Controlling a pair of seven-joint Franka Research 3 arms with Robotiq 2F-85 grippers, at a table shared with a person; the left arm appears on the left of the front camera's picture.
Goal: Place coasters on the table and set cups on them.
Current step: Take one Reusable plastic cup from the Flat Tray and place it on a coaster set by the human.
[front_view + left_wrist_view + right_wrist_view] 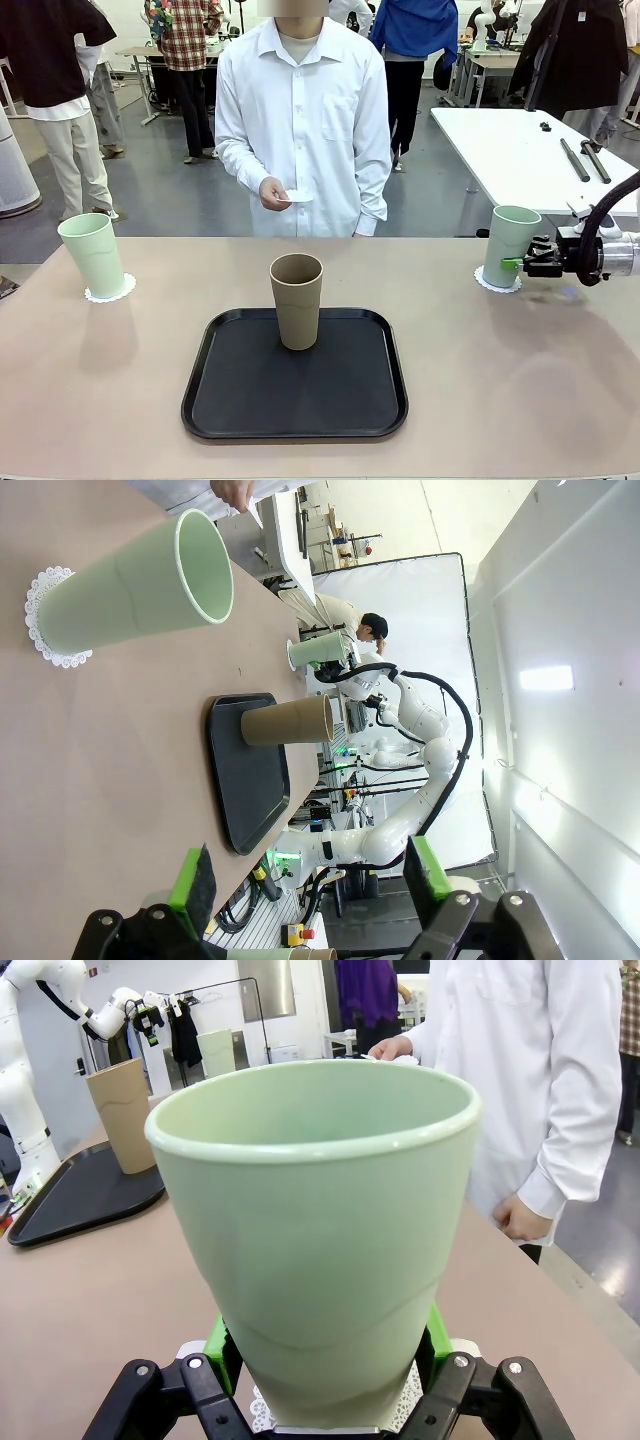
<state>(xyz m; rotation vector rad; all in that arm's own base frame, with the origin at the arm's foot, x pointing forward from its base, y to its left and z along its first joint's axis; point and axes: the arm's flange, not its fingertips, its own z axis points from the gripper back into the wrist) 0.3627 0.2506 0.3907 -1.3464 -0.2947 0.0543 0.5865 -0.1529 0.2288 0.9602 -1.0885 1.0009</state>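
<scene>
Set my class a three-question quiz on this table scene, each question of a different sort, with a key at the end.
1. Multiple choice: where does the brown cup stand? A) on a coaster; B) on the black tray; C) in the person's hand.
2. True or false: the left green cup stands on a coaster, and the right green cup on another coaster.
3. Short answer: which arm's jaws flank the right green cup near its base?

Key: 1 B; 2 true; 3 the right arm.
</scene>
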